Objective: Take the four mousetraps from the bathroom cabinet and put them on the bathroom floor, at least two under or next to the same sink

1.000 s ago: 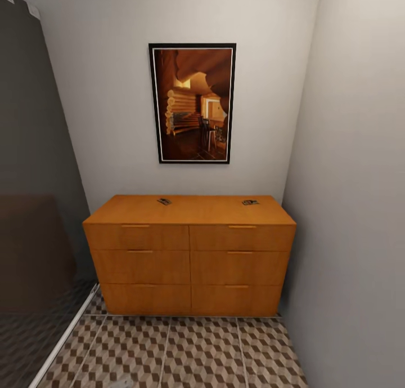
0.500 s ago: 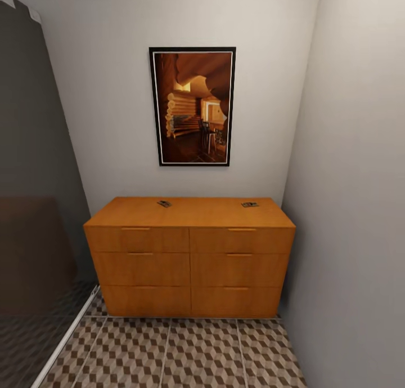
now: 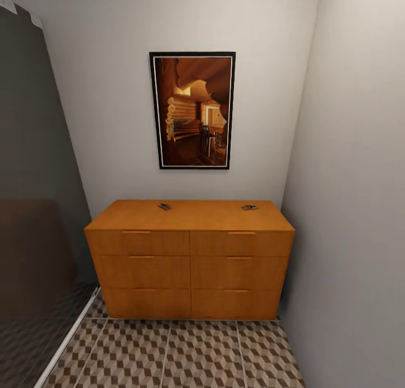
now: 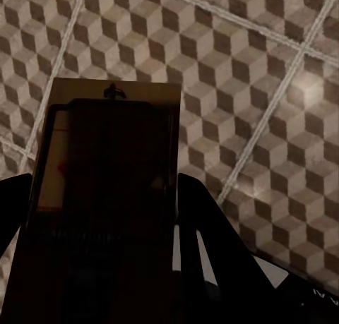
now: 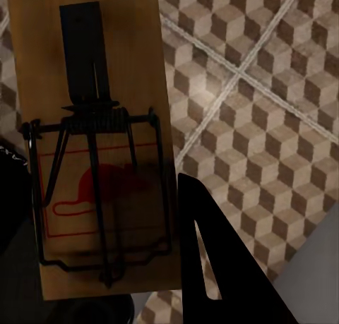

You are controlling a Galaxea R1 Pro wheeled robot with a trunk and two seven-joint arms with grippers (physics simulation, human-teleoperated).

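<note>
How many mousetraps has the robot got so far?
None are on the bathroom floor yet. Each gripper holds one mousetrap: left, right, above the tiles. Two more mousetraps wait on the cabinet top.

Non-task items: framed picture [image 3: 192,110], black frame with thin white inner border, hangs on the pale back wall [image 3: 107,95]. Shows a warm orange log-cabin interior. Plain pale side wall [image 3: 354,179] on the right meets the back wall at a corner. Dark translucent panel [image 3: 34,168] on the left, white rail [image 3: 67,343] along its base.
</note>
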